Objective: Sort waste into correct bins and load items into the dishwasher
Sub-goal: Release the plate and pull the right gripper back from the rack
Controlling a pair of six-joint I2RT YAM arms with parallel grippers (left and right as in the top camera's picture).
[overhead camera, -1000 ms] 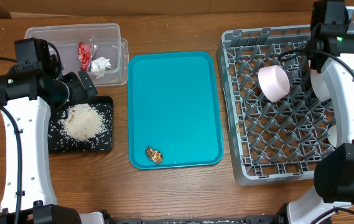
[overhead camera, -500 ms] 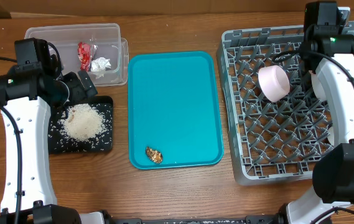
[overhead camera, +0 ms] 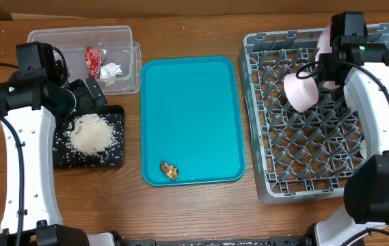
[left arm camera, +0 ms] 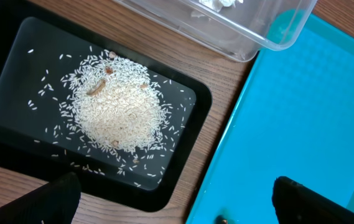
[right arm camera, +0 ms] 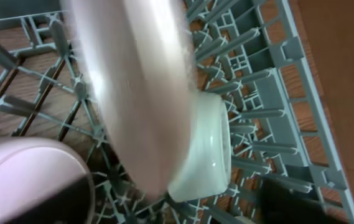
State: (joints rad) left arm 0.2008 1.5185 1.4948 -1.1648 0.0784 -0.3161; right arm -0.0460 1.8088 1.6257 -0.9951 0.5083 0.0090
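White dish [right arm camera: 133, 93], blurred, likely the plate but can't be sure, stands on edge among the pegs at the far side of the dish rack [overhead camera: 262, 181], beside the pale bowl [right arm camera: 208, 149]; white cup [overhead camera: 300, 91] near. Right gripper [overhead camera: 332, 49] just above, jaws spread, released. Best lift straight up clear of the pegs before swinging off, lest the dish tip. Left gripper [left arm camera: 186, 205] spread too, empty, over rice [left arm camera: 117, 112] on the black tray [left arm camera: 5, 68].

brown wood-grain tabletop [overhead camera: 194, 208] w/ even soft light across it
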